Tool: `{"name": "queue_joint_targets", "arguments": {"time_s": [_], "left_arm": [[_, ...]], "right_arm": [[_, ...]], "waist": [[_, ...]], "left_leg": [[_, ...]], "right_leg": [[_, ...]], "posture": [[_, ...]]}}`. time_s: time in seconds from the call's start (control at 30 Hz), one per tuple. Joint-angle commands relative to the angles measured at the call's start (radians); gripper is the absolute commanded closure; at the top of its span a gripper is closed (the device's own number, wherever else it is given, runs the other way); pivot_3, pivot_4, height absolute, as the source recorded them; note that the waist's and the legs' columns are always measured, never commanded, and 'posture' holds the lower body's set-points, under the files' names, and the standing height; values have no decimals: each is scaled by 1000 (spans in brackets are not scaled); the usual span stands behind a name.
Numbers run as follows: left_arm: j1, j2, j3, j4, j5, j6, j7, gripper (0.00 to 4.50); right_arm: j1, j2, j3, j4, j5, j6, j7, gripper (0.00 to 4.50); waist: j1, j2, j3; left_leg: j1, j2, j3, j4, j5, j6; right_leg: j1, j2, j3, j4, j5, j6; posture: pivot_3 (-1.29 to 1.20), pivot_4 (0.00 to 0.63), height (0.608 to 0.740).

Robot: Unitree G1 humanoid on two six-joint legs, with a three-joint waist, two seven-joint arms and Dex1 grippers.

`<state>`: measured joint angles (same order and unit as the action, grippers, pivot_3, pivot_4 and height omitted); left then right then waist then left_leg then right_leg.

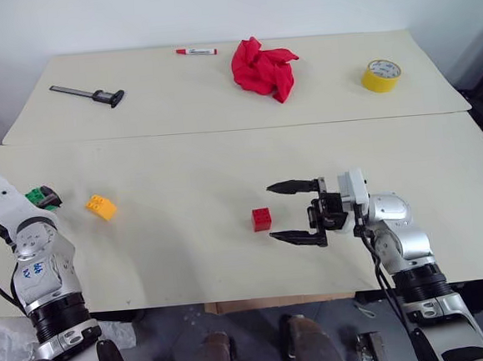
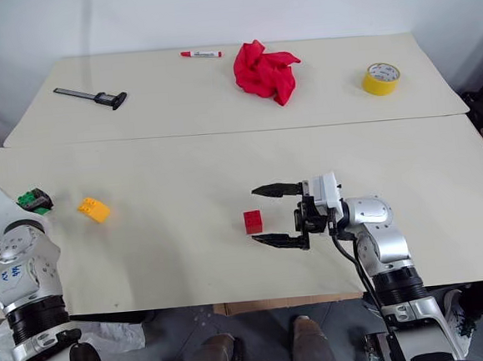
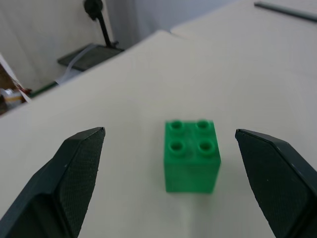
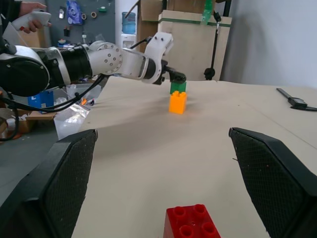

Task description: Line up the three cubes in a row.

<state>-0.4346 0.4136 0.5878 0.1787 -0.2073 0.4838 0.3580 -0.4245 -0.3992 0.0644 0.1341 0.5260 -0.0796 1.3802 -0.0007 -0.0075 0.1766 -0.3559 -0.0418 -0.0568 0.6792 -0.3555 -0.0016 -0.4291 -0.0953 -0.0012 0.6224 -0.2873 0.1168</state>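
Currently three bricks are seen spread across the near table (image 1: 223,161), not in a row. The red brick (image 1: 261,219) sits near the middle of the near table, just off the fingertips of the right gripper (image 1: 282,211), at about 9 o'clock from it. The right gripper's jaws are spread wide, one finger on each side of the brick's line, with nothing held; in the right wrist view the red brick (image 4: 193,223) is seen low between the two black fingers (image 4: 49,183), not touched.

The yellow-orange brick (image 1: 100,207) lies well apart from the red one, at roughly 9 o'clock from it, toward the table's left edge. The green brick (image 1: 36,197) is near the yellow-orange one, at about 10 o'clock from it, close to the left edge.

The left gripper (image 3: 171,153) is aimed at the green brick (image 3: 191,154): in the left wrist view its jaws are wide, and the brick stands upright, studs up, in the gap between the fingers (image 3: 74,168), touched by neither.

On the far table are seen a red cloth (image 1: 262,68) at 12 o'clock, a yellow tape roll (image 1: 380,75) at about 2 o'clock, a red marker (image 1: 195,51) at 11 o'clock, and a caliper (image 1: 89,95) at 10 o'clock.
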Motion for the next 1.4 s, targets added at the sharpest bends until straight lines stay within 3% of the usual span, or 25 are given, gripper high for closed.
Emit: {"name": "queue_joint_targets", "arguments": {"time_s": [0.03, 0.1, 0.2, 0.47, 0.67, 0.77, 0.9, 1.03, 1.17, 1.23, 1.3, 1.4], "left_arm": [[-30, 35, 4, 1, -19, -14, -55, 0], [-33, 36, 2, 6, -16, 0, -56, 0], [-33, 40, 7, 30, 1, -2, -31, 596], [-17, 40, 12, 18, -10, 14, -33, 3017], [12, 46, 36, -33, -29, -56, -75, 3017], [32, 72, 47, -97, -98, -100, -209, 3017], [77, 195, 76, -190, -242, -168, -543, 3017], [175, 392, 49, -292, -447, -177, -1096, 3017], [217, 498, -115, -319, -510, -81, -1368, 3017], [218, 527, -322, -390, -453, -80, -1503, 3017], [171, 486, -486, -378, -365, -126, -1554, 3017], [99, 398, -589, -270, -258, -235, -1546, 3017]], "right_arm": [[12, 2, -18, -53, 8, -14, -14, 42], [20, 4, -17, -54, 5, -21, -20, 42], [31, 11, -15, -54, 0, -32, -34, 0], [30, 24, -13, -38, -10, -53, -44, 0], [29, 30, -14, -23, -16, -69, -45, 0], [36, 29, -13, -30, -17, -72, -48, 0], [43, 12, -33, -49, -13, -71, -59, 0], [34, -29, -89, -43, -2, -124, -33, 0], [53, -93, -116, -40, 13, -99, -4, 0], [66, -134, -132, -16, 5, -102, 12, 0], [75, -156, -143, 2, -10, -120, 15, 0], [94, -164, -148, -5, -16, -132, 5, 0]], "waist": [[0, 0, 0], [0, 0, 0], [0, 0, 0], [0, 0, 0], [-2, 0, 0], [-1, 0, 0], [-2, -1, 1], [-6, 1, 1], [1, 6, 2], [2, 6, 2], [1, 6, 2], [-4, 5, 3]], "left_leg": [[0, 0, 0, 0, 0, 0], [0, 0, 0, 1, 0, 0], [0, 0, 0, 1, 0, 0], [0, 0, 0, 1, 0, 0], [0, 0, 0, 1, 0, 0], [0, 0, 0, 1, 0, 0], [0, 1, 0, 1, 0, -1], [-1, 1, -1, 0, -1, -1], [0, 0, -1, 0, -1, 1], [1, 0, -1, 0, -1, 1], [0, 0, -2, 0, -1, 1], [0, 1, -2, 0, -1, 1]], "right_leg": [[0, 0, 0, 0, 0, 0], [0, 0, 0, 0, 0, 0], [0, 0, 0, 0, 0, 0], [0, 0, 0, 1, 0, 0], [0, 0, 0, 1, 0, 0], [0, 0, 0, 1, 0, 0], [0, 0, 0, 0, 0, 0], [0, -1, 0, -1, 0, 0], [2, -2, 2, -5, -1, -1], [3, -2, 5, -4, -1, -1], [3, -2, 6, -4, -1, -1], [2, 0, 6, -4, -1, -1]], "posture": [[0, 150, 740], [0, 150, 740], [0, 150, 740], [0, 150, 740], [0, 150, 740], [0, 150, 740], [0, 150, 740], [0, 150, 740], [0, 150, 740], [0, 150, 740], [0, 150, 740], [0, 150, 740]]}}
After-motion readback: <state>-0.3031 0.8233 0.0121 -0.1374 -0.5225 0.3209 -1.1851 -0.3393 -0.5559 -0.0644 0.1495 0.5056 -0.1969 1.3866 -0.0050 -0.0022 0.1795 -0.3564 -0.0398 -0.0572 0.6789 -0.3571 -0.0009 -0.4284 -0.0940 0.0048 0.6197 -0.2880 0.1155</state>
